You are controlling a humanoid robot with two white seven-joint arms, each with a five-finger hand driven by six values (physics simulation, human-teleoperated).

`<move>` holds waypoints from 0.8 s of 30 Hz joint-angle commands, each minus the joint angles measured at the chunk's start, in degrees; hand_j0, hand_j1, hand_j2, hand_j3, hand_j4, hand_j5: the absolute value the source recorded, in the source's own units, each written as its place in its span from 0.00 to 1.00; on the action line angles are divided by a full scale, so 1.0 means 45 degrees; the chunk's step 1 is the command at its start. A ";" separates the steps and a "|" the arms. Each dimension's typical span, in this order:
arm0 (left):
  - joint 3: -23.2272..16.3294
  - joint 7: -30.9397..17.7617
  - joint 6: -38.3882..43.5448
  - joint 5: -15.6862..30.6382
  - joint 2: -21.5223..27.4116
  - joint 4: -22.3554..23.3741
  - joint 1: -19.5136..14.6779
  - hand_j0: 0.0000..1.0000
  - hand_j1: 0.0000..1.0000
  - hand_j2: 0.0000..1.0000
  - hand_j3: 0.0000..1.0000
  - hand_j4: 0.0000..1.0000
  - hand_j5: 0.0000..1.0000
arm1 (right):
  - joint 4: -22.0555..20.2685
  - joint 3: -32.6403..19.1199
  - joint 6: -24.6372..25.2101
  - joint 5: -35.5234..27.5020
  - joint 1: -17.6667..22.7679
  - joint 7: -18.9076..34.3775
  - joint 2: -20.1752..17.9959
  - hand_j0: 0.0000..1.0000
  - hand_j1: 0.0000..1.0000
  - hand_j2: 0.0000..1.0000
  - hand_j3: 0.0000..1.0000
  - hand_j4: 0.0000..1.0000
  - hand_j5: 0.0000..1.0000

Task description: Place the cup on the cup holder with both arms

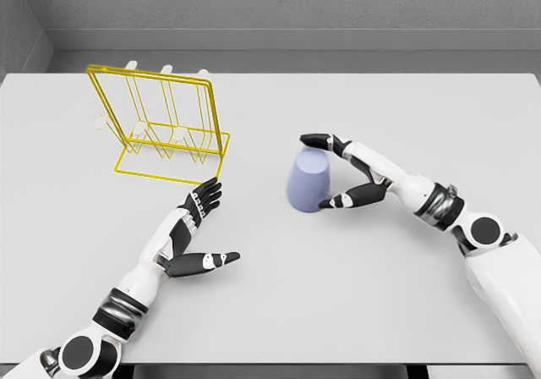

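Releasing was the step: my right hand (338, 172) was letting go of the cup (308, 183); left hand (196, 231), spread, waited near; next I needed to back the right hand away and move the left toward the cup.

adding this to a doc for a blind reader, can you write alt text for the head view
The right hand is letting go of an upside-down lavender cup on a white table. The left hand hovers open just in front of a yellow wire cup holder standing at the table's left rear.
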 commanded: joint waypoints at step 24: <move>0.0780 -0.0001 0.1236 -0.1647 -0.2749 0.0549 -0.0390 1.00 1.00 1.00 1.00 1.00 1.00 | 0.0644 -0.2005 0.0021 -0.0299 0.0254 -0.0003 -0.1625 1.00 1.00 1.00 1.00 1.00 1.00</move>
